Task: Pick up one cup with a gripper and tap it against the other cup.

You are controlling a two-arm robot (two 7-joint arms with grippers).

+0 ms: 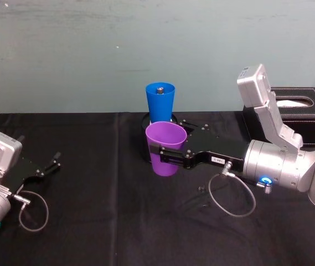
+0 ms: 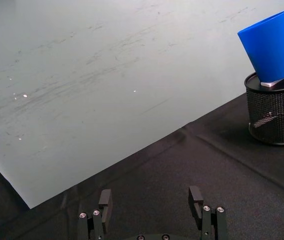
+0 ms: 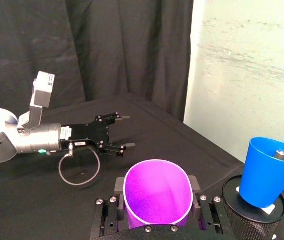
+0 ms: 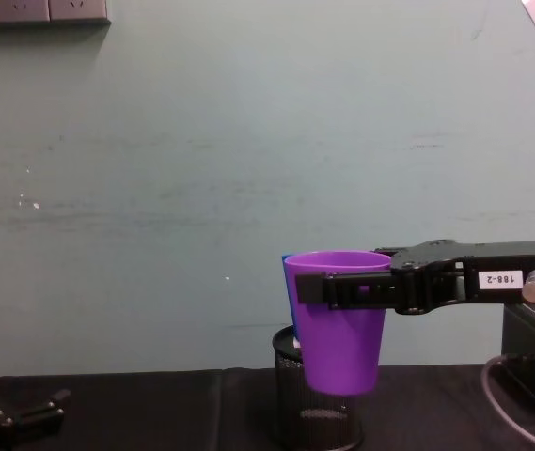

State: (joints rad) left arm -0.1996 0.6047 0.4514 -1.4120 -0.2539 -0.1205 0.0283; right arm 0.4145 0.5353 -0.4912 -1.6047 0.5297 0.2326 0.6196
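The purple cup hangs above the black table with my right gripper shut on it just below the rim. The right wrist view shows that cup between the two fingers. Just behind it the blue cup stands upright on a black mesh pen holder, and a small gap to the blue cup shows. From the chest, the purple cup covers most of the blue cup. My left gripper is held open just above the table at the far left.
A black tissue box sits at the back right, close to the right arm. A pale wall runs along the table's far edge. A small dark object lies inside the blue cup. The left wrist view shows the pen holder.
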